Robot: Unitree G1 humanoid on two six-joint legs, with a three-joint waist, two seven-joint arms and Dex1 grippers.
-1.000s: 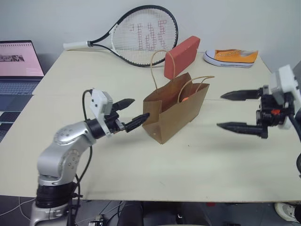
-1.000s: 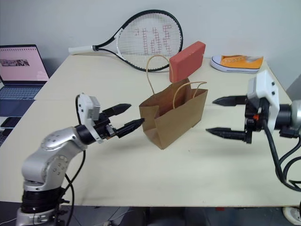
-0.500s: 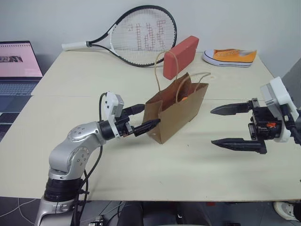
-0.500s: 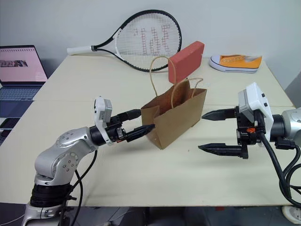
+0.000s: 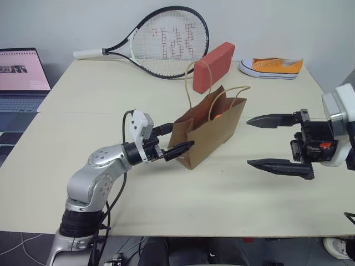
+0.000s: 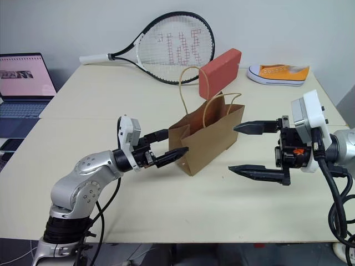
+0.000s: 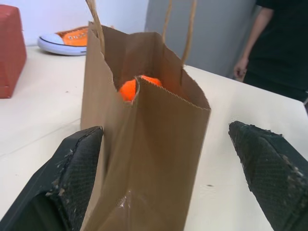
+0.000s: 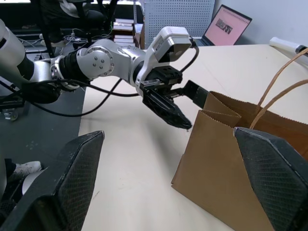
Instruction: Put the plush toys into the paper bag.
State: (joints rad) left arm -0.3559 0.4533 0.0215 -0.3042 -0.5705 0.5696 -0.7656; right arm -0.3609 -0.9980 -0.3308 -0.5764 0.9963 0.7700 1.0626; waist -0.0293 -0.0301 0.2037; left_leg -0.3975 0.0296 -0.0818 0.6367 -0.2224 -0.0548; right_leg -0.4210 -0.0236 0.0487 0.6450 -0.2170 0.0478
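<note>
The paper bag (image 5: pixel 208 132) stands upright and open at the middle of the table (image 5: pixel 83 100), its 2 cord handles (image 5: pixel 195 77) rising above the rim; inside it an orange plush toy (image 7: pixel 136 87) shows just below the edge (which toy it is cannot be told from so small a patch; the white egg toy is not made out).

At 9 o'clock of the bag the left gripper (image 5: pixel 173 139) has its jaws spread wide, holding nothing; its 2 black fingers straddle the bag's near narrow end, 1 finger (image 7: pixel 77 173) close against the paper wall and the other standing apart on the far side of that end.

At 3 o'clock of the bag the right gripper (image 5: pixel 267 142) hangs above the table, jaws also spread wide and empty, its fingers (image 5: pixel 272 119) pointing toward the bag but apart from it.

Farther out, at 12 o'clock of the bag, a red block (image 5: pixel 213 67) stands tilted just behind the handles; at 11 o'clock lies a tennis racket (image 5: pixel 161 41); at 1 o'clock an orange-and-white sneaker (image 5: pixel 272 67) rests near the far table edge; at 9 o'clock, beyond the table, an open laptop (image 5: pixel 21 75). In the left wrist view a person in dark clothing (image 7: pixel 276 45) stands past the table.
</note>
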